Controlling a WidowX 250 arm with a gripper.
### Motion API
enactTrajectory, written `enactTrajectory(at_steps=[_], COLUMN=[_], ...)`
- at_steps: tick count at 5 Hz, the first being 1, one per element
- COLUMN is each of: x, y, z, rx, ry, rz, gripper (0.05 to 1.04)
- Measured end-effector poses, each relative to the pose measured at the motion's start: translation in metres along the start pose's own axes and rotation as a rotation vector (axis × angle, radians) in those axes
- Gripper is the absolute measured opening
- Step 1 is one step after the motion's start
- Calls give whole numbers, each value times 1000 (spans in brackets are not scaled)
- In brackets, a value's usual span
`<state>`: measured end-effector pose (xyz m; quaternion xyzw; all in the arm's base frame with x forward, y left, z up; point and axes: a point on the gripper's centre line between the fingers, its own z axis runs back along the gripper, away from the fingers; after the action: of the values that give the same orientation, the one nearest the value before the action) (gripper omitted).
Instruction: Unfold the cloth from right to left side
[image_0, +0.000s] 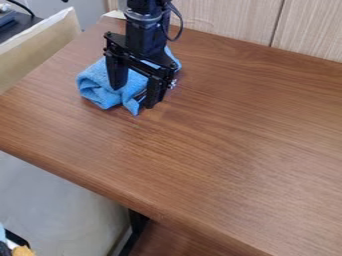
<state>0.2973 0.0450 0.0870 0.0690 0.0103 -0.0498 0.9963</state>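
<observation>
Black gripper (134, 96) with fingers spread — just above bunched blue cloth (95, 86), wooden table (227, 145) beneath

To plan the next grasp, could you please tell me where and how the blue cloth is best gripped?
I'd pinch the blue cloth from above by its pointed near corner; it juts beyond the bunched folds, likely giving the claw a narrow tip.

Black two-finger gripper (135, 96) hangs over the crumpled light-blue cloth (95, 85), fingers apart. Cloth sits bunched toward the upper left of the brown wood-grain table (234, 135), near its back edge. Pale wood-grain panels (227, 21) stand behind; a black cable (180, 22) loops beside the arm.
</observation>
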Motion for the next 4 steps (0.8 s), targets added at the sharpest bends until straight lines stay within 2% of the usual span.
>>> enactTrajectory(at_steps=[1,3,4], x=[-2,-2,-4], y=[-1,0,0], z=[-12,-12,-14], rx=[-4,10,11], ry=[47,46,53], rz=[-5,5,5], gripper=[950,364,151])
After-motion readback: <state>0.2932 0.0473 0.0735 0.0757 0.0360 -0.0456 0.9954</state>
